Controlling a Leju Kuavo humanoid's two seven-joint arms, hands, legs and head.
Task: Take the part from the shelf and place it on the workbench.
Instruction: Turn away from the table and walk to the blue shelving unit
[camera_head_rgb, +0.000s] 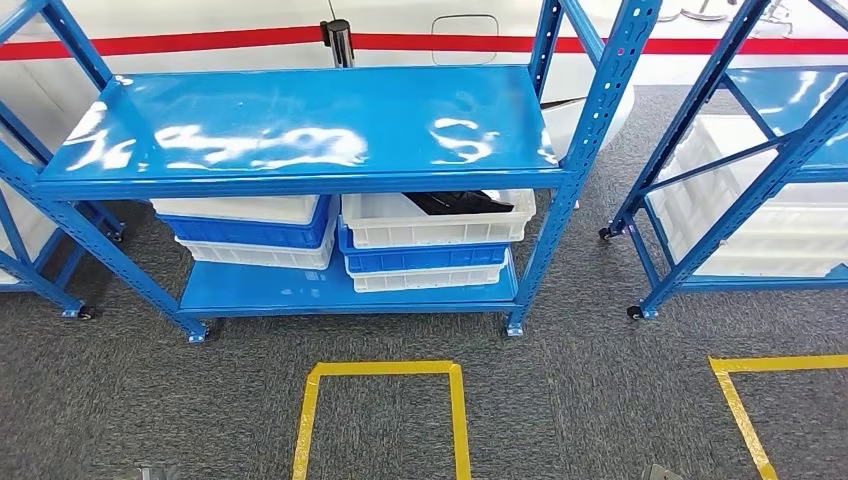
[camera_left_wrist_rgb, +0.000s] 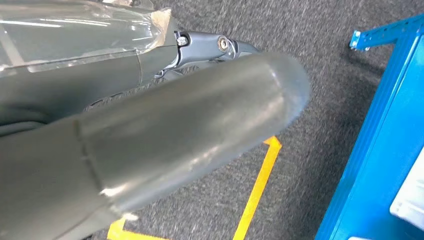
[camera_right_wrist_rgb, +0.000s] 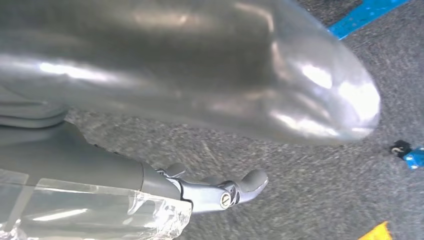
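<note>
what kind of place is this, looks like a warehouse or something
Probably a factory or warehouse test area: blue steel shelf racks on castors, stacked white and blue plastic bins on the lower shelf, one holding a dark part, and yellow floor tape marking standing spots on grey carpet.

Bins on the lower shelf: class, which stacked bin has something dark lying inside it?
The top white bin of the right-hand stack: a black part lies in it; no other bin shows any contents.

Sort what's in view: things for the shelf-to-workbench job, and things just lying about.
For the job:
blue shelf
black part in the top white bin
left hand
right hand

Just lying about:
left bin stack
neighbouring shelf
yellow floor tape
</note>
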